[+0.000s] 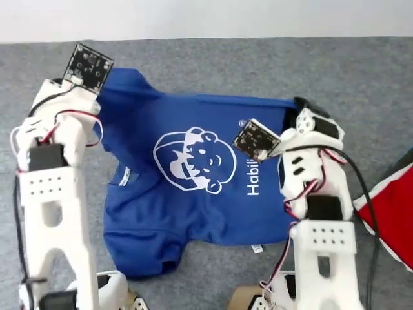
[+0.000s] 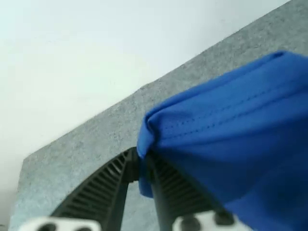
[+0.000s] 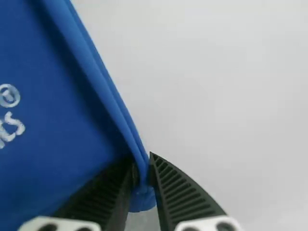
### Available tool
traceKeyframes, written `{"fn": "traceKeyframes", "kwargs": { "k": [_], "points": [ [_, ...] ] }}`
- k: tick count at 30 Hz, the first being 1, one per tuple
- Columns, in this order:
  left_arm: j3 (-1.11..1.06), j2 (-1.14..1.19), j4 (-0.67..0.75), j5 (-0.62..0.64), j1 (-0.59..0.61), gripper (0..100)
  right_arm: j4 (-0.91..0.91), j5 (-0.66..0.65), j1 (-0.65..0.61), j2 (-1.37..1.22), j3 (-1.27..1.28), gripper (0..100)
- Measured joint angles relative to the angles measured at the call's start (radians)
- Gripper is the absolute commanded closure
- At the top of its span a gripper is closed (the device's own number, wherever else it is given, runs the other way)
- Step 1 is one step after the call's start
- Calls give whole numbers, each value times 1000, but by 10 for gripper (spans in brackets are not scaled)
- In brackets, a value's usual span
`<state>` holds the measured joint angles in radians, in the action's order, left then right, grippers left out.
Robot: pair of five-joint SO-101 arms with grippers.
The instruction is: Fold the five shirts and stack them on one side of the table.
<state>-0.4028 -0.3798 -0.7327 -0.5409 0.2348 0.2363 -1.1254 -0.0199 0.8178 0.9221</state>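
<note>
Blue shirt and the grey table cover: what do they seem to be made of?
The blue shirt looks like soft knit cotton or a blend, matte; it drapes in soft folds and has a stitched hem. The grey table cover seems to be felt or low-pile carpet, matte, with a speckled, fuzzy texture.

Grey felt tbl (image 1: 374, 77), white wall (image 1: 206, 16) behind

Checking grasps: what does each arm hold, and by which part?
The blue shirt: left gripper jaws pinch its far sleeve edge; right gripper jaws, its far hem corner.
</note>
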Motion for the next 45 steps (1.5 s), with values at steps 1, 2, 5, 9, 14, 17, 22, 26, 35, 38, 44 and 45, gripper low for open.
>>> {"fn": "traceKeyframes", "kwargs": {
  "k": [1, 2, 5, 9, 14, 17, 22, 26, 35, 38, 44, 45],
  "points": [
    [26, 38, 6, -3, 0, 995, -31, 0, 0, -37, -3, 987],
    [57, 74, 11, -3, -5, 995, -55, 0, 0, -75, -6, 987],
    [169, 192, 14, -3, -17, 995, -118, 0, 0, -203, -64, 987],
    [336, 364, 14, -3, -31, 995, -173, 0, 0, -400, -198, 987],
    [580, 598, 17, -6, -49, 995, -212, 0, 0, -660, -410, 987],
    [750, 747, 17, -11, -55, 995, -212, 0, 0, -821, -560, 987],
    [1042, 977, 8, -61, -77, 995, -212, 0, 6, -1066, -819, 988],
    [1247, 1128, -78, -89, -87, 995, -212, -6, 9, -1215, -977, 988],
    [1611, 1306, -394, -91, -94, 995, -137, -6, 11, -1249, -1033, 988],
    [1686, 1321, -523, -91, -94, 995, -52, -8, 20, -1249, -1033, 988],
    [1788, 1321, -821, -91, -95, 995, 224, -8, 23, -1183, -1033, 988],
    [1800, 1321, -872, -91, -97, 995, 273, -8, 25, -1158, -1034, 988]
  ]
}}
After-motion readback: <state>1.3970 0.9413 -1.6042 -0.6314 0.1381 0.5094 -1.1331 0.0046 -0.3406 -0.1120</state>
